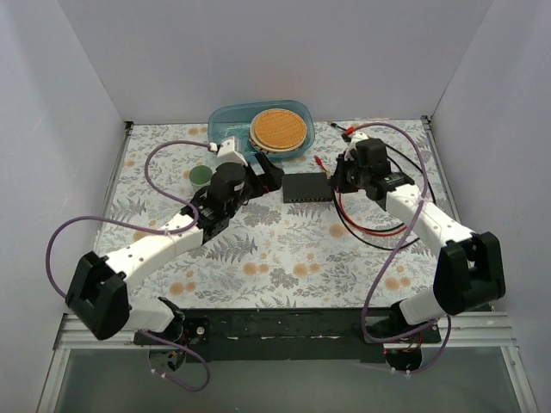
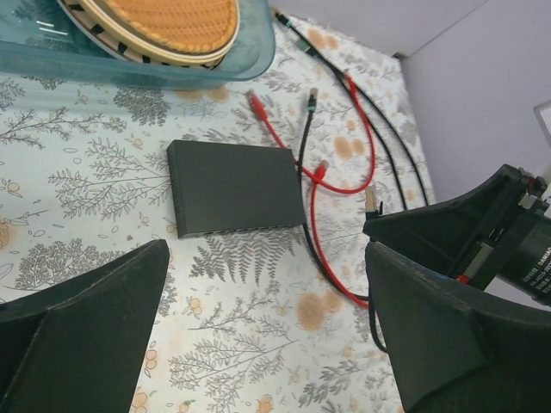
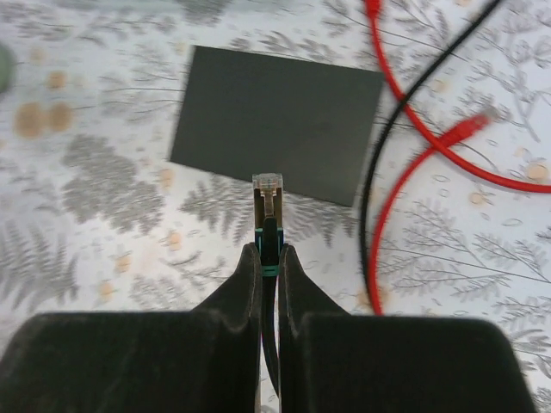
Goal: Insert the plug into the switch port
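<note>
The black switch (image 1: 306, 187) lies flat on the patterned cloth mid-table; it also shows in the left wrist view (image 2: 234, 187) and the right wrist view (image 3: 277, 120). My right gripper (image 3: 269, 254) is shut on a black cable's plug (image 3: 268, 202), whose clear tip points at the switch's near edge from just above and short of it. In the top view the right gripper (image 1: 342, 176) sits at the switch's right end. My left gripper (image 1: 274, 175) is open and empty at the switch's left end, its fingers (image 2: 95, 318) wide apart.
A teal tub (image 1: 258, 126) holding a woven plate stands behind the switch. Red cables (image 2: 331, 185) and black cables (image 2: 303, 163) lie looped right of the switch. A green disc (image 1: 201, 175) lies at the left.
</note>
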`<state>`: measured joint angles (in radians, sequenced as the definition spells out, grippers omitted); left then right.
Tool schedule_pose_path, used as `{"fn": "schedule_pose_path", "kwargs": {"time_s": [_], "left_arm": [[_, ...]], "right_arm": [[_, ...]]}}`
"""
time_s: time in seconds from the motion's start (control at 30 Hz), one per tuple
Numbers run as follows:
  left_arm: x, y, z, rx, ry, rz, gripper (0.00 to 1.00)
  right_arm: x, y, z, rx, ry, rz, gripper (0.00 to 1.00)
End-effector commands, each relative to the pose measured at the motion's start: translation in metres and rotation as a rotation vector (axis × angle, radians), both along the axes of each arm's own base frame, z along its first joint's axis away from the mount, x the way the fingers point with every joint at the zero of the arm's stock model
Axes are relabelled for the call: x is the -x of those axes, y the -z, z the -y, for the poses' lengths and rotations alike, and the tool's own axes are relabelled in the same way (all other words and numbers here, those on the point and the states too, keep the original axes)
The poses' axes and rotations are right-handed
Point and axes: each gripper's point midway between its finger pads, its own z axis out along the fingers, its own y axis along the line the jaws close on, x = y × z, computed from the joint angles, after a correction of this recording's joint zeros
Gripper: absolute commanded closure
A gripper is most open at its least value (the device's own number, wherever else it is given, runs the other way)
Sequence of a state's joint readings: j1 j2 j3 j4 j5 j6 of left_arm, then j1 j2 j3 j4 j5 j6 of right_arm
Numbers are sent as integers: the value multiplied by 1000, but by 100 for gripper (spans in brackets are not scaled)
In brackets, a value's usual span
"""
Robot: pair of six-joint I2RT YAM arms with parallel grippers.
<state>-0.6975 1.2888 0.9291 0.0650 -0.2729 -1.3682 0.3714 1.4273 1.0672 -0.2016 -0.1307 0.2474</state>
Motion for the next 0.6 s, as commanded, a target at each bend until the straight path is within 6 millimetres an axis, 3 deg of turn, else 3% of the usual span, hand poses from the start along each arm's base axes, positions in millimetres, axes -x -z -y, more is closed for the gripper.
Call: {"fn": "schedule_pose_path", "kwargs": {"time_s": [0.0,0.13,0.2,0.23,0.27,0.37,0.5,0.57], "left_arm": [[-18,17,0,-130,-34,-49,2],[-36,48,12,-209,-24,-105,2],[-45,52,18,-228,-7,-115,2],[-47,55,22,-235,12,-125,2],[-54,67,26,-256,17,-144,2],[-64,93,31,-311,35,-188,2],[-76,113,37,-338,41,-227,2],[-80,120,37,-343,38,-238,2]], "right_arm": [[-33,19,39,207,166,9,99],[-59,36,44,240,213,-17,99],[-75,32,48,239,244,-7,99],[-80,44,49,249,245,-32,99],[-90,37,47,239,251,-18,99],[-104,51,50,257,260,-47,99],[-122,60,44,250,253,-60,99],[-125,77,41,260,241,-98,99]]}}
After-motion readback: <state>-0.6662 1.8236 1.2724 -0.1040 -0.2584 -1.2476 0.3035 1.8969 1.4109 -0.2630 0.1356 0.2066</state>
